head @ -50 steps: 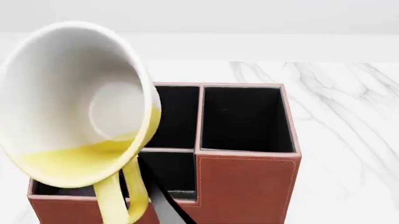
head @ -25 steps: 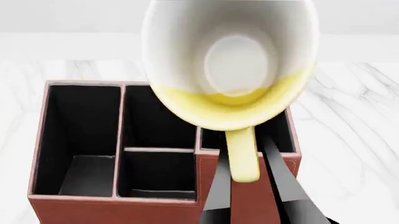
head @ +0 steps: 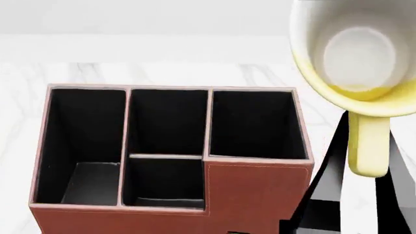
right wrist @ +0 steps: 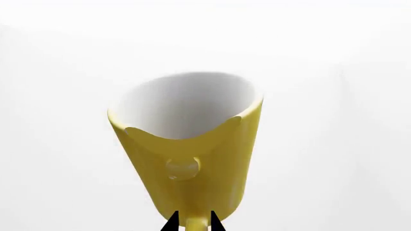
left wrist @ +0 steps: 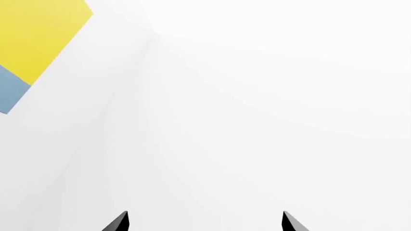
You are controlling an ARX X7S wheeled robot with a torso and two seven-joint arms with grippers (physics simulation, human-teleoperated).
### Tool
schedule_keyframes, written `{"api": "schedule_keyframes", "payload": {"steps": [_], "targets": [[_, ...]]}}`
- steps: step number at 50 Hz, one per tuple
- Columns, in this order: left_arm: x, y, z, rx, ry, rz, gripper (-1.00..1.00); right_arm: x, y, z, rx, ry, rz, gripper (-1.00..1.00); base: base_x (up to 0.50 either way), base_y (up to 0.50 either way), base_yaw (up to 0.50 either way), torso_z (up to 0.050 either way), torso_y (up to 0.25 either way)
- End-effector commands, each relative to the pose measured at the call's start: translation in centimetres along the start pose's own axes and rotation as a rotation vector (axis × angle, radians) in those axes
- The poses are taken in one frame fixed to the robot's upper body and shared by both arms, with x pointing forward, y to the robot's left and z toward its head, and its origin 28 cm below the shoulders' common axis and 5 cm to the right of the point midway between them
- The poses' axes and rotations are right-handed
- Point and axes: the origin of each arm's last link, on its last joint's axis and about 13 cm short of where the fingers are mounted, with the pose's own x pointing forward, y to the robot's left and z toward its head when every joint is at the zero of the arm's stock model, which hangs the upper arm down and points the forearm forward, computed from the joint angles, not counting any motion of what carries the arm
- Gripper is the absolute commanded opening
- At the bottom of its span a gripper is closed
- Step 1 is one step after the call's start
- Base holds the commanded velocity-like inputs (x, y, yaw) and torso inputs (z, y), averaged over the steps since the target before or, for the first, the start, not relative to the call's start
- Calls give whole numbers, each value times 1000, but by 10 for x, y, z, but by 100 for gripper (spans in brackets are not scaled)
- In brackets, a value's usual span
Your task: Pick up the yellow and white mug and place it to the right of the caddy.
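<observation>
The yellow and white mug (head: 356, 58) hangs high at the head view's upper right, its white inside facing the camera and its yellow handle (head: 368, 146) pointing down. My right gripper (head: 368, 161) is shut on that handle, black fingers on either side. In the right wrist view the mug (right wrist: 192, 149) fills the middle, the gripper (right wrist: 192, 224) closed on the handle. The mug is above and to the right of the reddish-brown caddy (head: 256, 195). My left gripper (left wrist: 204, 221) is open and empty, facing white wall.
The caddy stands on a white marble table (head: 364, 214) and has four black-lined compartments. A yellow and blue panel (left wrist: 32, 43) shows in the left wrist view. A white wall runs behind the table.
The mug, held by my right gripper, has moved from the left, across above the caddy, to the upper right beyond the caddy's right edge.
</observation>
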Motion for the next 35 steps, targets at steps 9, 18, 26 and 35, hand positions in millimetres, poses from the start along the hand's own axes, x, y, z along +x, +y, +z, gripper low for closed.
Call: {"api": "schedule_keyframes", "payload": {"steps": [9,18,26,35], "targets": [[-1,-2,0,0,0,-5,100,-1,-9,-2,-28,59,-127,-100,0,0,0,0,1],[0,0,0,0,0,-4,100,-1,-12,-12,-14,115,-151,-100,0,0,0,0,0],[-1,-2,0,-1,1,-8,100,1,-16,-21,-21,148,-187,-100,0,0,0,0,0],[-1,-2,0,-2,0,-10,100,2,-20,-38,-53,194,-224,-100,0,0,0,0,0]]}}
